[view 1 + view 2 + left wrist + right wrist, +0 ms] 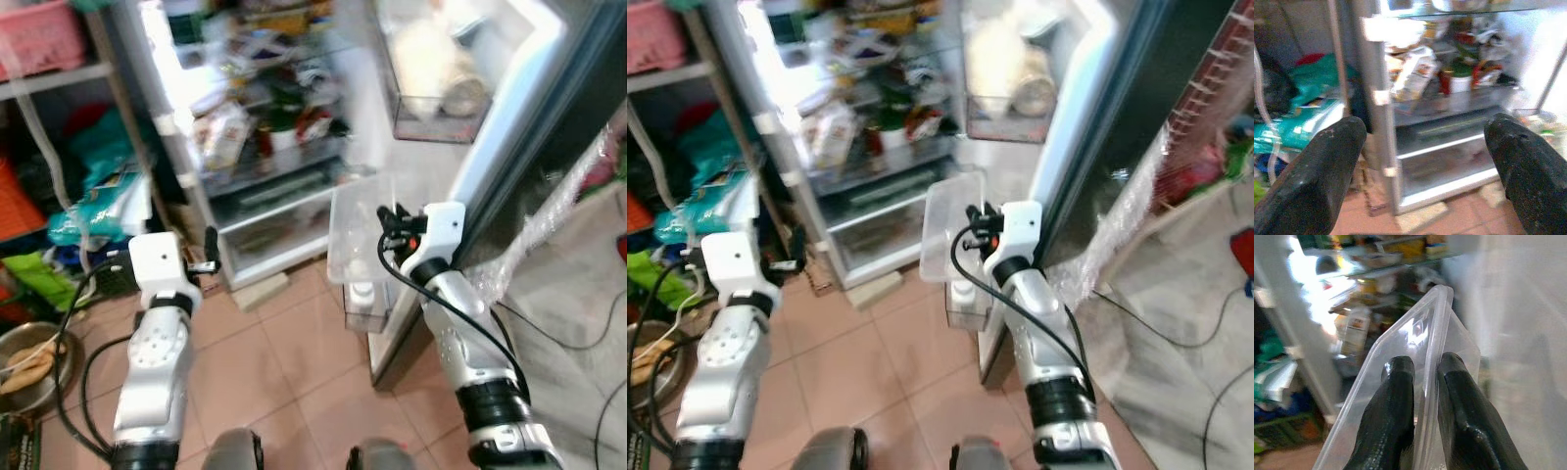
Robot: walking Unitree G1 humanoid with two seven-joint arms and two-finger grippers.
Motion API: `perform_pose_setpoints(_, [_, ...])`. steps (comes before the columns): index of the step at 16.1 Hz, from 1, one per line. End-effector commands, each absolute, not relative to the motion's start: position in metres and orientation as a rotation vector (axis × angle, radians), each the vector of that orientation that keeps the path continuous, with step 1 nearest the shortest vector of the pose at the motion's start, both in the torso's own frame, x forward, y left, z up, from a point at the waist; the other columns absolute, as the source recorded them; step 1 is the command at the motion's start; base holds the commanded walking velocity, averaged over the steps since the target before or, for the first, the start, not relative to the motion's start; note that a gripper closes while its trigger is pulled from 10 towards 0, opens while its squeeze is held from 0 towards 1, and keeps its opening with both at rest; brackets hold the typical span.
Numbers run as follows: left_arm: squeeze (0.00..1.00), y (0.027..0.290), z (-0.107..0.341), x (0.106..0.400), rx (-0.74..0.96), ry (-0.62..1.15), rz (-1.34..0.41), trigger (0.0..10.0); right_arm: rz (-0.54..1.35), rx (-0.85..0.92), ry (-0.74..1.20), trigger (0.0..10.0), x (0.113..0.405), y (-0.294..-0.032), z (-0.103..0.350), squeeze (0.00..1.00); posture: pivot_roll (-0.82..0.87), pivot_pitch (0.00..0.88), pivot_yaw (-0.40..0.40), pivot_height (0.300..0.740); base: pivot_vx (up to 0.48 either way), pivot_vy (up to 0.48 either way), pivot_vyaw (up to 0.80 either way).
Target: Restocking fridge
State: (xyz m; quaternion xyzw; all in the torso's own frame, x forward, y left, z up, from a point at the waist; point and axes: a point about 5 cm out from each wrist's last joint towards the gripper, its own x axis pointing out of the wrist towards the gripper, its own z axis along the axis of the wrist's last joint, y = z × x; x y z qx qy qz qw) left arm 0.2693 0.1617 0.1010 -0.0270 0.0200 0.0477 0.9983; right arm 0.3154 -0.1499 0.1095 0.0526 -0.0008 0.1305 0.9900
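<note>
Item: clear, shallow, rectangular plastic container (1420, 377), empty as far as can be seen. Location: in the air before the open white fridge (294, 127), low, just in front of its bottom drawers and beside the inner face of the open door (509, 127). Held on edge, tilted.

Holder: right gripper (1422, 382); its two black fingers (1396, 401) pinch only the thin rim of the container, one finger on each side of the wall.

Left gripper (1422, 161): fingers (1317, 171) spread wide, holding nothing, aimed at the lower glass shelf and drawers.

Fridge contents: shelves crowded with packets, jars and a small white pot; door bin (431, 108) holds pale wrapped goods; a small white bottle (362, 294) sits in the lowest door bin.

Risks, as judged:
- Rim grip is thin and slick; the container may pivot or slip out and drop to the tiled floor (284, 372).
- Crowded shelves leave little room; pushing in may topple packets.
- Container's far corner lies near the door bins and may snag.
- Head views are blurred, so placement may be misjudged.
</note>
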Motion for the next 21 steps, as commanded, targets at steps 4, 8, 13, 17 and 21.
perform_pose_setpoints(4, [0.00, 0.164, 0.101, 0.270, -0.038, 0.045, 0.100, 10.0, 0.174, 0.083, -0.033, 10.0, 0.321, -0.171, 0.119, 0.00, 0.04, 0.093, 0.002, 0.740, 0.338, -0.323, 0.00])
perform_pose_setpoints(8, [0.00, 0.163, 0.102, 0.271, -0.042, 0.027, 0.107, 10.0, 0.194, 0.094, -0.032, 10.0, 0.320, -0.169, 0.118, 0.00, 0.04, 0.094, 0.001, 0.740, 0.160, -0.139, 0.00])
perform_pose_setpoints(13, [0.00, 0.170, 0.103, 0.266, -0.028, 0.020, 0.148, 10.0, 0.337, 0.130, -0.010, 10.0, 0.313, -0.149, 0.114, 0.00, 0.05, 0.089, -0.003, 0.740, 0.000, 0.000, 0.00])
perform_pose_setpoints(17, [0.00, 0.174, 0.102, 0.264, -0.020, 0.024, 0.172, 10.0, 0.409, 0.124, -0.014, 10.0, 0.305, -0.137, 0.113, 0.00, 0.05, 0.087, -0.004, 0.740, 0.000, 0.000, 0.60])
perform_pose_setpoints(21, [0.00, 0.175, 0.102, 0.264, -0.031, 0.021, 0.148, 10.0, 0.386, 0.131, -0.007, 10.0, 0.305, -0.134, 0.112, 0.00, 0.06, 0.091, -0.003, 0.740, 0.000, 0.000, 0.60])
